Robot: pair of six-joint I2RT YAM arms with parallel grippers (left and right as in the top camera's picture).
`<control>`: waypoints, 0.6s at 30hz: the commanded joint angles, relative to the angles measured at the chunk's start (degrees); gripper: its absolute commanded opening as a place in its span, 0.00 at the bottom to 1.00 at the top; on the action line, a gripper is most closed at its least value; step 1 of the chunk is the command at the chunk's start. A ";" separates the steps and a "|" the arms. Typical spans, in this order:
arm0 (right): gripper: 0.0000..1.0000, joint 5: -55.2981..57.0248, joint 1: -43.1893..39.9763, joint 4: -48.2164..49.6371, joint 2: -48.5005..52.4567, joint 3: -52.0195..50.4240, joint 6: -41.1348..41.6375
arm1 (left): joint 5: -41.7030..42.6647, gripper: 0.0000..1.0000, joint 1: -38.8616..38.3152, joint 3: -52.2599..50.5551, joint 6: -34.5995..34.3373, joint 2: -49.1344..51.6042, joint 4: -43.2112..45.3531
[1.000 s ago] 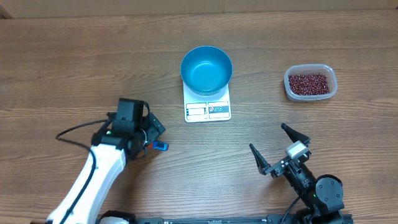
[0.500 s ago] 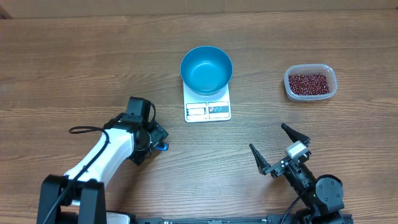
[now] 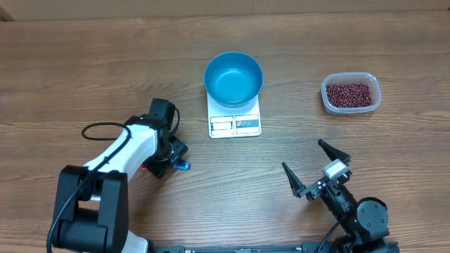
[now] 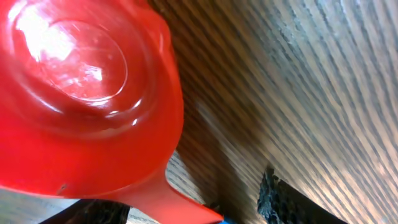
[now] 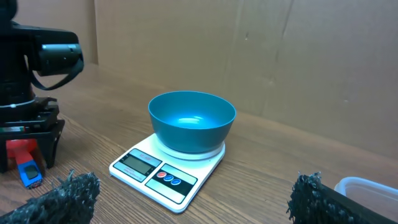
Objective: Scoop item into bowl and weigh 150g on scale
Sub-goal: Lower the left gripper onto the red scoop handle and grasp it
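While the left gripper [image 3: 167,157] stands low over the red scoop [image 4: 81,93], its jaws are open astride the handle, one finger [image 4: 283,200] clear of it. The right gripper [image 3: 302,156] hangs wide open, holding nothing. Farther out, the blue bowl [image 3: 233,79] sits on the white scale [image 3: 235,125]. The beans [image 3: 350,93] lie in the clear tub [image 3: 377,104], well to the right.

Count on inspection: one blue bowl [image 3: 233,79], one white scale [image 3: 235,124], one clear tub [image 3: 328,100] of uncountably many beans [image 3: 349,93], one red scoop [image 4: 81,93], a left end effector [image 3: 167,156] and a right end effector [image 3: 302,154].
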 commanded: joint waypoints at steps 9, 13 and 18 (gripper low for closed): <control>1.00 0.61 0.22 0.37 -0.48 -0.59 0.44 | -2.51 0.55 4.31 0.46 -1.70 3.50 -0.17; 1.00 0.61 0.22 0.37 -0.48 -0.59 0.44 | -2.97 0.49 4.13 0.46 -1.70 3.50 -0.20; 1.00 0.61 0.22 0.37 -0.48 -0.59 0.44 | -2.97 0.39 4.13 0.46 -1.51 3.50 -0.17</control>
